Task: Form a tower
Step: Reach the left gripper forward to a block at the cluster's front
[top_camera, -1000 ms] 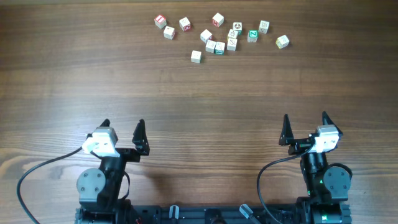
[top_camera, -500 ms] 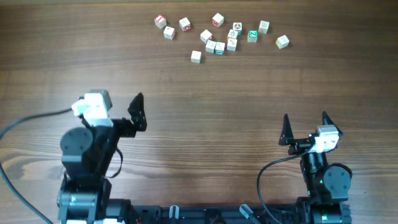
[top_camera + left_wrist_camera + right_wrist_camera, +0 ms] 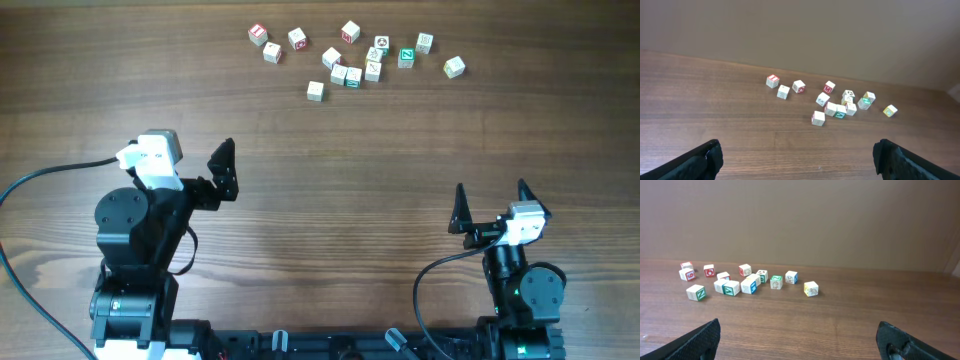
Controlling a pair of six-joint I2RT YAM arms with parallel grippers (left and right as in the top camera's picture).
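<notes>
Left gripper (image 3: 796, 150) was spread, empty, aimed at the scattered cubes (image 3: 353, 76), likely lining up a first pick. Right gripper (image 3: 490, 190) sat spread too, well back, probably keeping clear. Nothing was stacked yet.

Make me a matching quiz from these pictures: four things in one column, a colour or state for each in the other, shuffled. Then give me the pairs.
Things
1. cube at the left end of the scatter
2. cube at the right end of the scatter
3. left gripper
4. right gripper

Colour or state
A. yellow edging
B. red print on top
C. open, low by the near edge of the table
D. open, farther up the table toward the cubes

Pairs: 1-B, 2-A, 3-D, 4-C
</notes>
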